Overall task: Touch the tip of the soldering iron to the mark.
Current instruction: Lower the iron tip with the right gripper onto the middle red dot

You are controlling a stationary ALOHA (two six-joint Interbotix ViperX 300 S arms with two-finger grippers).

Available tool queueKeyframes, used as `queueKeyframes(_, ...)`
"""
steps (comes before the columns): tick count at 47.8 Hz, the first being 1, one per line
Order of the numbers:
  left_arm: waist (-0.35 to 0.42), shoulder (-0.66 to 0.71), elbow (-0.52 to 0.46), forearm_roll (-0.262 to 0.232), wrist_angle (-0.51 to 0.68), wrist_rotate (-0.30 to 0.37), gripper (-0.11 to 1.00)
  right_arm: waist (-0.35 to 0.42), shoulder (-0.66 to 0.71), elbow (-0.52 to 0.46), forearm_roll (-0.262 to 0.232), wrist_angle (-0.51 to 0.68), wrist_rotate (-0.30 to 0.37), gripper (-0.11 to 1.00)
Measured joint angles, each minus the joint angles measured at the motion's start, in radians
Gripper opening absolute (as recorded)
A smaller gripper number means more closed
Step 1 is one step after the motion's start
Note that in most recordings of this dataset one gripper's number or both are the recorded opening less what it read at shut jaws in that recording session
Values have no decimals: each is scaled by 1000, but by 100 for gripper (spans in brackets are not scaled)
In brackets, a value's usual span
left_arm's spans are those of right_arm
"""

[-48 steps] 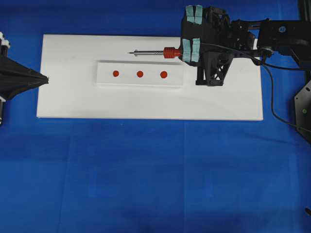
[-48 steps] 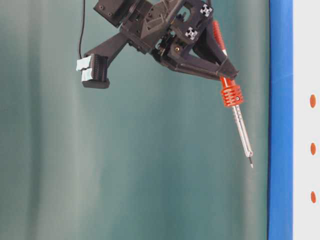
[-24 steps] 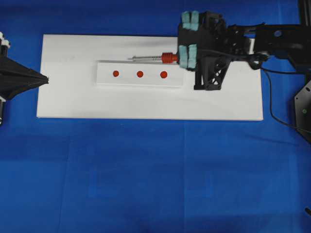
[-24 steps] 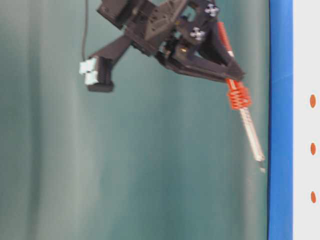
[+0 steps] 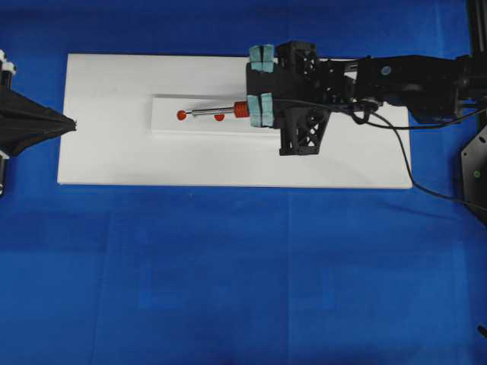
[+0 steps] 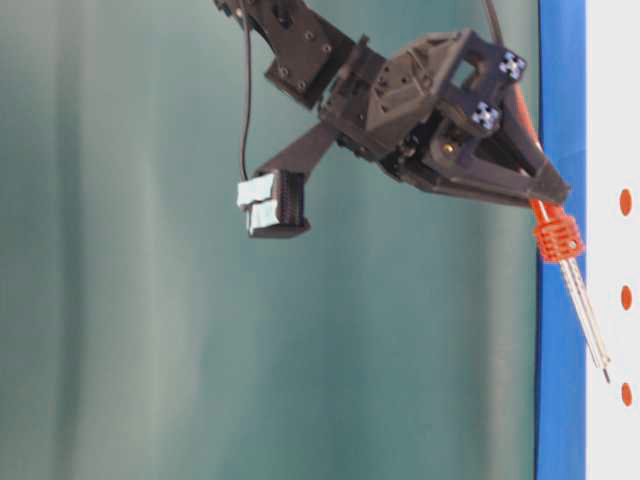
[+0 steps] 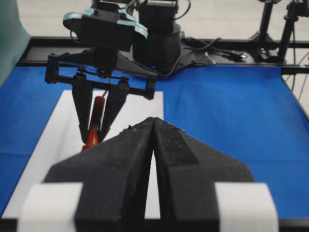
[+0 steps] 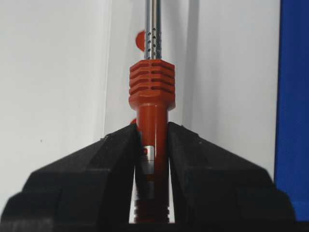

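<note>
Right end effector (image 5: 260,84) is clamped on the soldering iron (image 5: 221,112) handle, tip just short of the far-left red mark (image 5: 181,115) on the white strip (image 5: 163,125). Ease the tip down slowly, no sideways drift. Left end effector (image 7: 153,145) is closed, empty.

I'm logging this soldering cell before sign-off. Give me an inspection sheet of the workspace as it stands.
Surface: white board on blue cloth, with a raised white strip.
Job's things: soldering iron over the strip; its tip is close to the far red mark; contact cannot be confirmed.
Clutter: nothing seen.
Grippers: right gripper shut on the iron's handle; left gripper shut, empty, at the board's edge.
Cables: black cord trails from the right arm.
Surroundings: teal backdrop.
</note>
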Motion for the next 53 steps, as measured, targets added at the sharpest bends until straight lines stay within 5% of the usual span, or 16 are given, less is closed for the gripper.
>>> queueKeyframes(53, 0, 0, 0, -2, 0, 5, 0, 5, 34, -5, 0, -6, 3, 6)
